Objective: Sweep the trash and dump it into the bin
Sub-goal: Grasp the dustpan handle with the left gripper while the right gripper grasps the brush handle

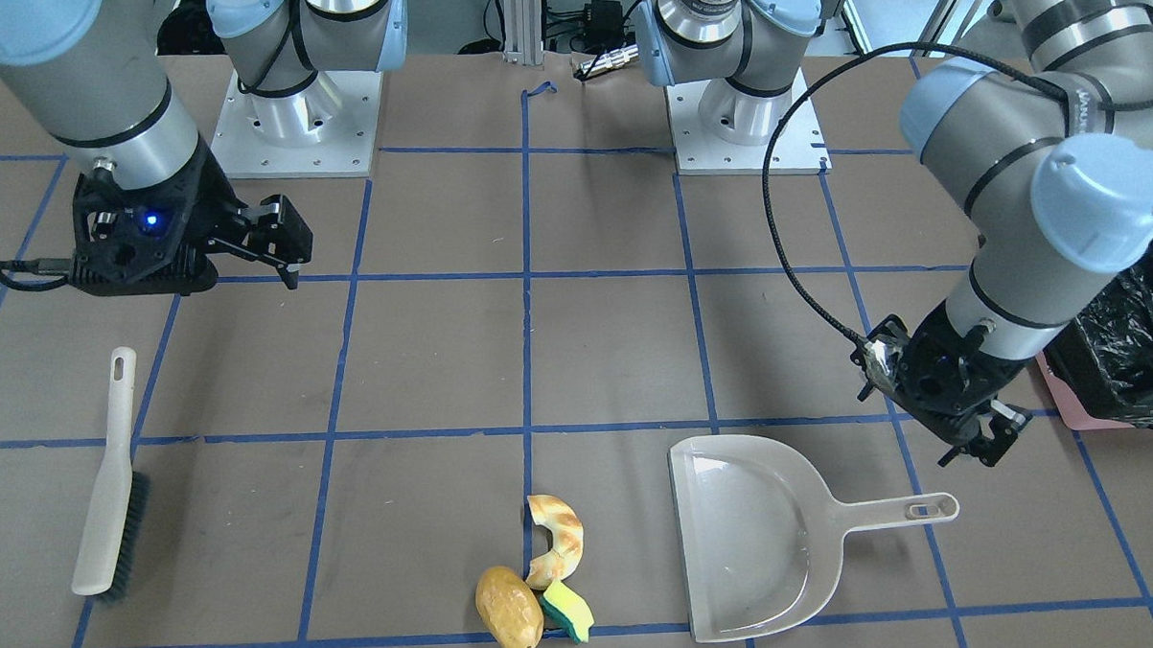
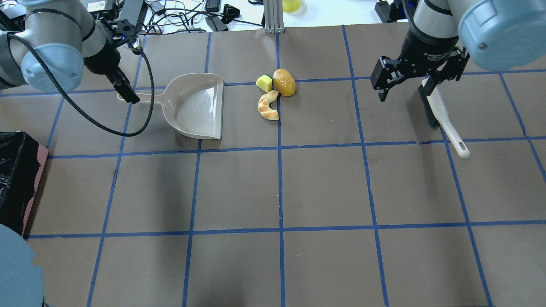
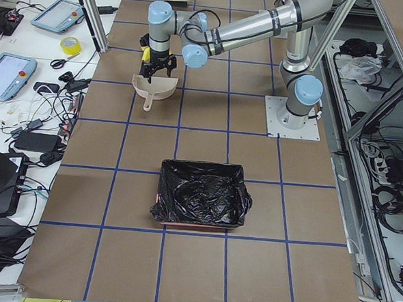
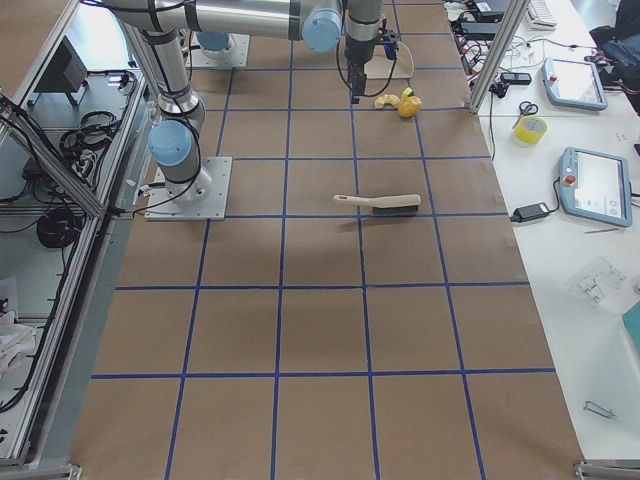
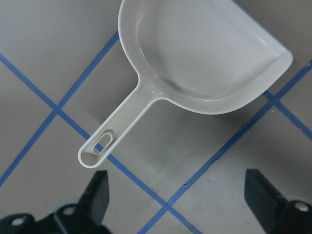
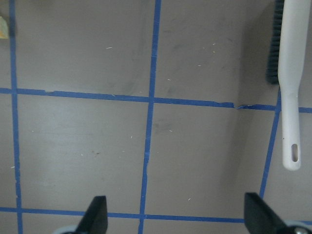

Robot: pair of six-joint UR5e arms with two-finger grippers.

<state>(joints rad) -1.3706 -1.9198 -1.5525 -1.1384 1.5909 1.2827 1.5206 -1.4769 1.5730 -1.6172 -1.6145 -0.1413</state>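
The trash lies together on the table: a tan potato [image 2: 284, 82], a striped croissant piece [image 2: 268, 106] and a yellow-and-green sponge wedge [image 2: 264, 82]. It also shows in the front view, with the potato [image 1: 508, 609], the croissant [image 1: 557, 539] and the sponge [image 1: 567, 612]. The bin [image 2: 15, 179], lined with a black bag, stands at the table's left edge. My left gripper [image 2: 123, 87] is open and empty above the end of the beige dustpan's handle [image 5: 105, 144]. My right gripper [image 2: 405, 83] is open and empty, beside the beige brush [image 2: 441, 113].
The dustpan [image 2: 196, 104] lies flat with its open mouth toward the trash. The brush lies on the table, bristles sideways, and shows in the right wrist view [image 6: 290, 73]. Blue tape lines grid the brown table. The arm bases [image 1: 296, 123] stand at the robot's side.
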